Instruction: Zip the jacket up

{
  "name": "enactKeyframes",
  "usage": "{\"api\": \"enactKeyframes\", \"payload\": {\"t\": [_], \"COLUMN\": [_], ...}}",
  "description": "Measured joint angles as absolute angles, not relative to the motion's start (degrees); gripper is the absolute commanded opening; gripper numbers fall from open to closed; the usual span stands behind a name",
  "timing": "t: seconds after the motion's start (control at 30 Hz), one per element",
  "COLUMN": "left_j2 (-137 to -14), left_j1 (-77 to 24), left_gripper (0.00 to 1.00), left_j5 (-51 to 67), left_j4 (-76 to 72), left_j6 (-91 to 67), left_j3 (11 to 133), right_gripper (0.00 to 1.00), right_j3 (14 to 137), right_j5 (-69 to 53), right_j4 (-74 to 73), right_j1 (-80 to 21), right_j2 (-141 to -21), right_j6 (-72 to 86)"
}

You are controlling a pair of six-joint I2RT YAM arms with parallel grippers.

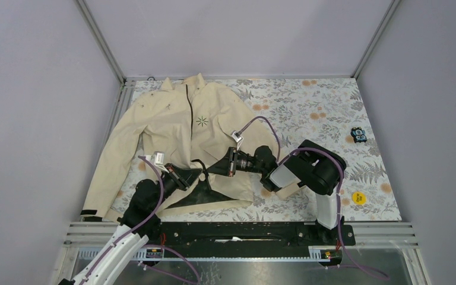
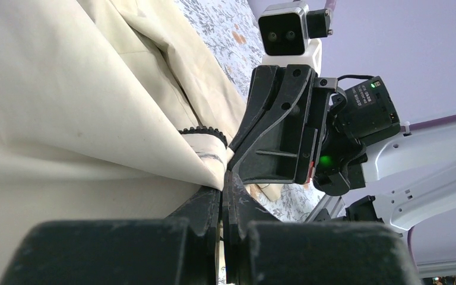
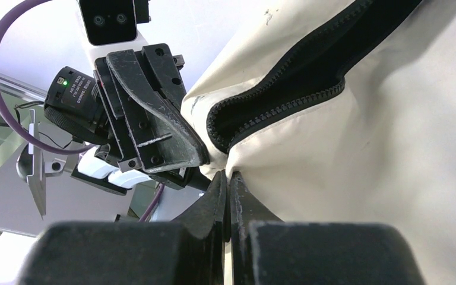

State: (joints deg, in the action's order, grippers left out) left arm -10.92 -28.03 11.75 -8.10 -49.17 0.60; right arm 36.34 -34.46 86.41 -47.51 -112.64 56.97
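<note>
Jacket: the cream jacket lies flat on the left half of the floral table, collar at the far edge, hem toward my arms.
Zipper: the zipper is still open, the fronts only lying together at the chest. Near the hem the fronts splay and the dark lining shows.
Left arm: the left gripper has its jaws pressed together on the cream hem corner. I judge it anchors that front taut.
Right arm: the right gripper is equally clamped, nipping fabric just below the tooth row. It almost touches its partner, so the two fronts are drawn together.
Slider: I cannot tell where it sits.
Far right: a black-and-blue object and a yellow disc lie well apart from the work.
</note>
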Motion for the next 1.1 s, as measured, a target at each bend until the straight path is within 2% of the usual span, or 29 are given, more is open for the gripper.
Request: {"api": "enactKeyframes", "payload": {"t": [0.03,0.07,0.13,0.23,0.3,0.43,0.5,0.87,1.1], "left_j2": [-10.5,-10.2,-9.8,-10.1,-11.0,-12.2,-12.1,-11.6,-16.1], "left_j1": [-28.0,-28.0,-28.0,-28.0,-28.0,-28.0,-28.1,-28.1,-28.1], "left_gripper": [0.0,0.07,0.29,0.5,0.57,0.63,0.63,0.37,0.26], "left_j5": [11.7,11.6,11.0,9.0,7.9,7.3,7.4,8.6,9.3], "left_j4": [-7.8,-7.4,-6.0,-1.0,2.7,7.4,8.5,10.2,5.9], "left_j6": [-49.3,-49.4,-49.7,-50.7,-51.2,-53.3,-55.1,-63.3,-64.1], "left_j3": [0.6,0.6,0.7,2.2,3.6,5.3,5.3,5.0,4.1], "right_gripper": [0.0,0.0,0.0,0.0,0.0,0.0,0.0,0.0,0.0], "right_j3": [36.3,36.3,36.3,36.3,36.3,36.3,36.3,36.3,36.3], "right_j5": [-34.4,-34.4,-34.3,-33.9,-33.6,-33.5,-33.5,-33.4,-33.4], "right_j4": [86.4,86.4,86.4,86.5,86.4,86.5,86.5,86.5,86.5], "right_j1": [-47.5,-47.5,-47.5,-47.6,-47.6,-47.6,-47.6,-47.7,-47.8], "right_j2": [-112.7,-112.7,-112.8,-113.4,-113.8,-113.8,-113.9,-114.2,-114.2], "right_j6": [57.0,57.0,57.0,56.9,56.9,56.9,56.9,56.8,56.8]}}
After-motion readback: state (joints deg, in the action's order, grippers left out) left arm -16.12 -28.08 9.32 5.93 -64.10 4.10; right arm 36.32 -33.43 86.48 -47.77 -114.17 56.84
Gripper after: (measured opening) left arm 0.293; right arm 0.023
